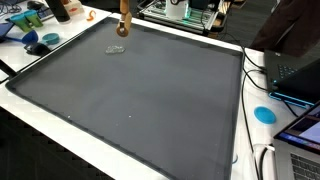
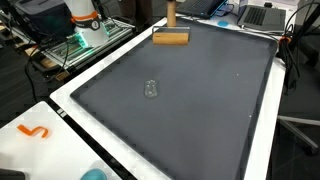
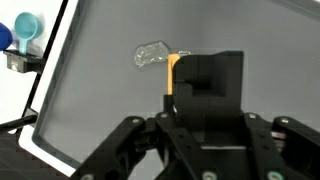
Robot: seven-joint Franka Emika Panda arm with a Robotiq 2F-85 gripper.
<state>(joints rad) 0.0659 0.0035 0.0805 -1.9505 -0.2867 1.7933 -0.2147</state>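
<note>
— What do we see of the black gripper?

— Only the wrist view shows it (neither exterior view catches it). Its dark fingers are about half open, and a thin orange-brown strip runs along their left side. The jaws are holding the thing that strip belongs to.

— What is the strip?

— It has the colour of the orange-brown T-shaped wooden tool. In both exterior views the stem stands upright and runs out of the top of the picture. The crossbar hangs in the air above the large dark grey mat, near its far edge.

— Where is the other thing?

— The small crumpled clear plastic piece lies on the grey mat ahead of the jaws and a little to their left, just beside the strip's far end. In an exterior view the piece is near the crossbar but apart from it. A round light blue cup sits far ahead and left of the jaws, off the mat.
</note>
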